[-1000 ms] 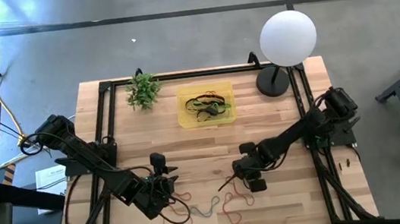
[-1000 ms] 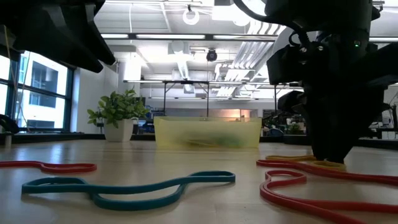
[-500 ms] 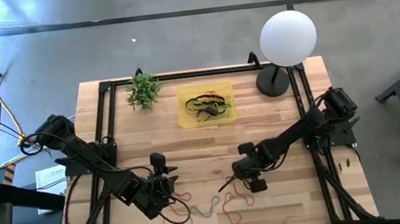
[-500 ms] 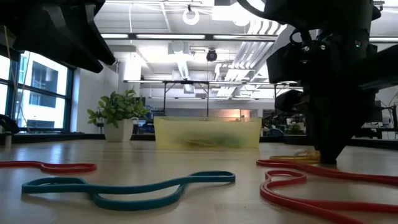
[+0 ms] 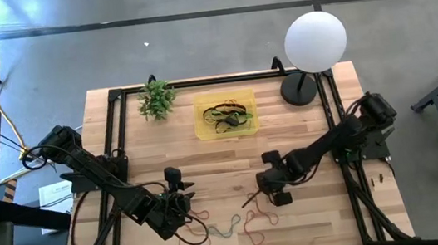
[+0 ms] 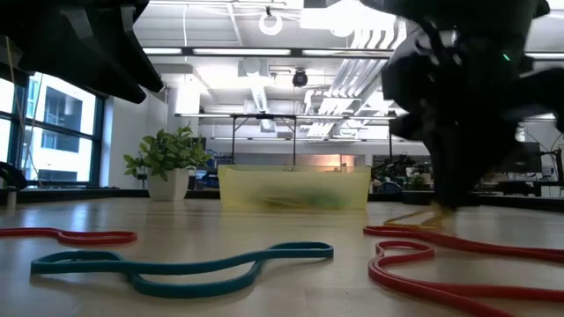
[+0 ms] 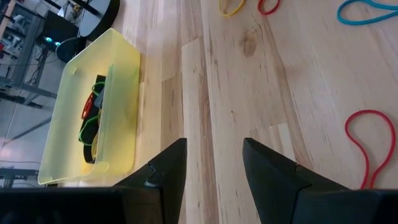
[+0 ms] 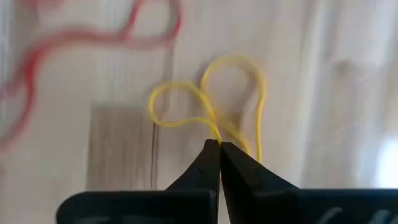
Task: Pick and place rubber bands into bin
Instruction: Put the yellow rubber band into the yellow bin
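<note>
My right gripper (image 8: 219, 146) is shut on a yellow rubber band (image 8: 211, 106) at the table's near middle (image 5: 250, 201). My left gripper (image 7: 213, 152) hangs open over bare wood near the table's near left (image 5: 185, 200) and touches nothing. More rubber bands lie flat on the table: a teal one (image 6: 176, 264), a red one (image 6: 441, 264) and another red one (image 6: 66, 236). The yellow bin (image 5: 225, 115) stands toward the far edge with several bands inside (image 7: 90, 118). My right gripper pinches the yellow rubber band between its two fingertips, at a point on the loop where its strands run together (image 8: 214, 134). The fingers come from above, slanting down. The band hangs slack below them, twisted into two small loops; its low end (image 6: 419, 217) is at the table top.
A green plant (image 5: 156, 99) stands left of the bin, and a white globe lamp (image 5: 315, 41) on a dark base stands at the far right corner. Black frame rails (image 5: 117, 143) run along the table's sides. Bare wood lies between the bin and the loose bands.
My right gripper has closed, risen from the table top and drawn slightly toward the far right. The yellow band has come up with it. The left arm has kept still.
</note>
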